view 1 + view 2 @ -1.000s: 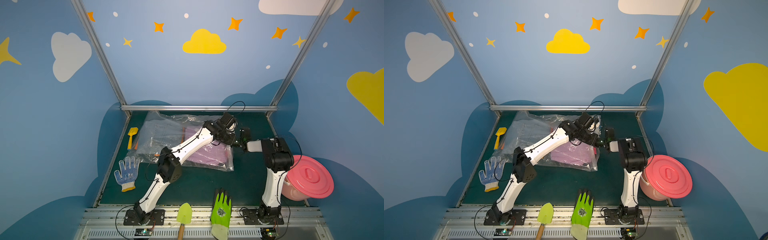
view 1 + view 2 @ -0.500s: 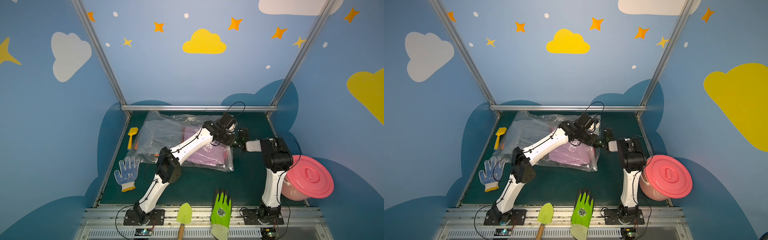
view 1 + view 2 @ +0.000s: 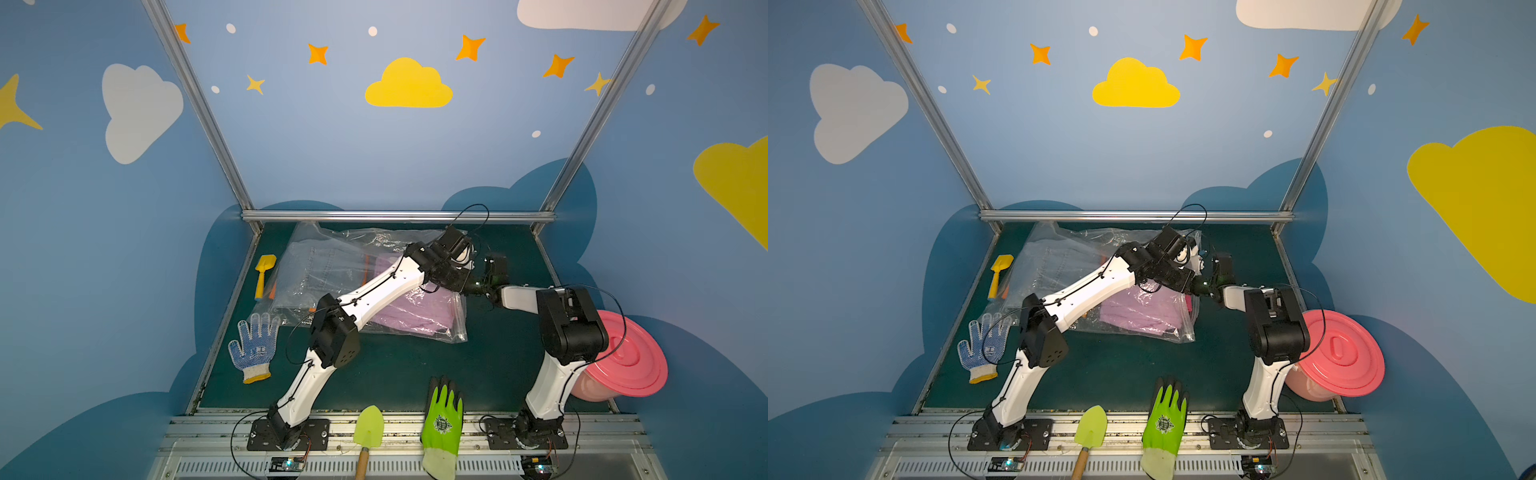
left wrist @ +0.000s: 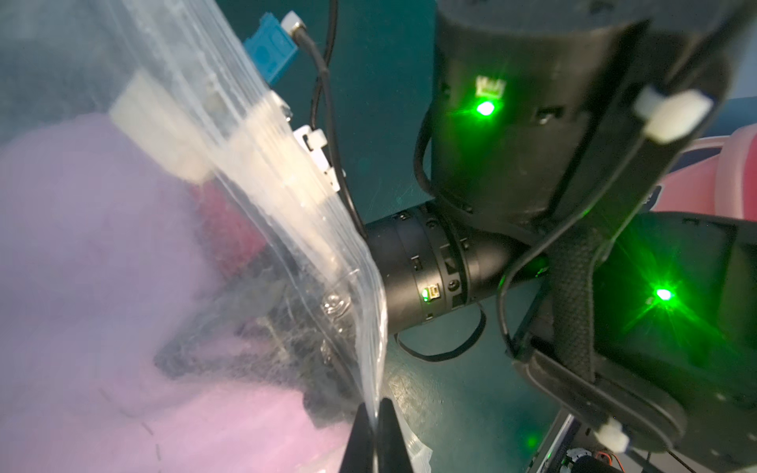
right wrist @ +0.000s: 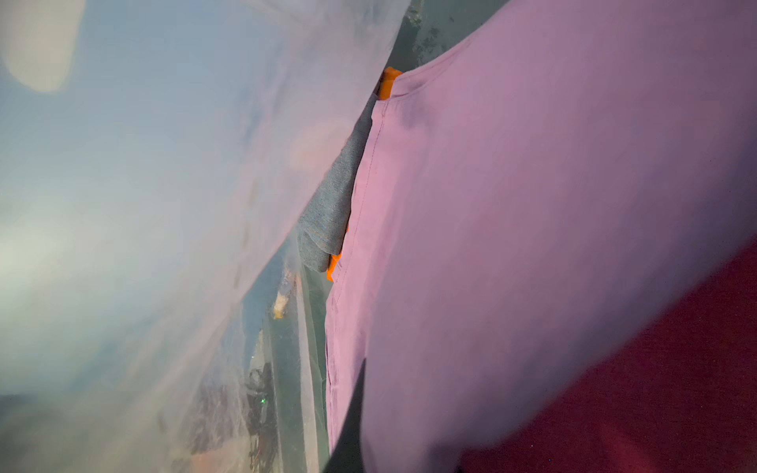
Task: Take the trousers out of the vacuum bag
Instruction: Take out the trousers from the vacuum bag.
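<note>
In a top view you see the vacuum bag (image 3: 332,257) lying across the far half of the green counter (image 3: 395,374), its mouth toward your right arm (image 3: 519,297). The lilac trousers (image 3: 419,311) sit inside by that mouth, and the denim trousers (image 3: 316,266) sit deeper in. Your left arm (image 3: 374,291) crosses over the bag, and both wrists meet at the mouth, so neither grip shows here. A yellow spade (image 3: 264,274) and a dotted glove (image 3: 254,349) lie just beside the bag. A green trowel (image 3: 368,424) and a green glove (image 3: 442,419) lie at the near edge, and a pink tub (image 3: 627,357) stands beyond your right arm. In the left wrist view, your left fingers (image 4: 373,438) are pinched tight on the bag's clear edge by the zip strip, with lilac cloth behind the film. In the right wrist view, your right fingers (image 5: 348,426) are drawn together inside the bag, right against the lilac cloth. You cannot tell whether they pinch it. The orange trousers (image 5: 388,84) and the denim lie deeper in, and the pink trousers (image 5: 655,389) are close by.
</note>
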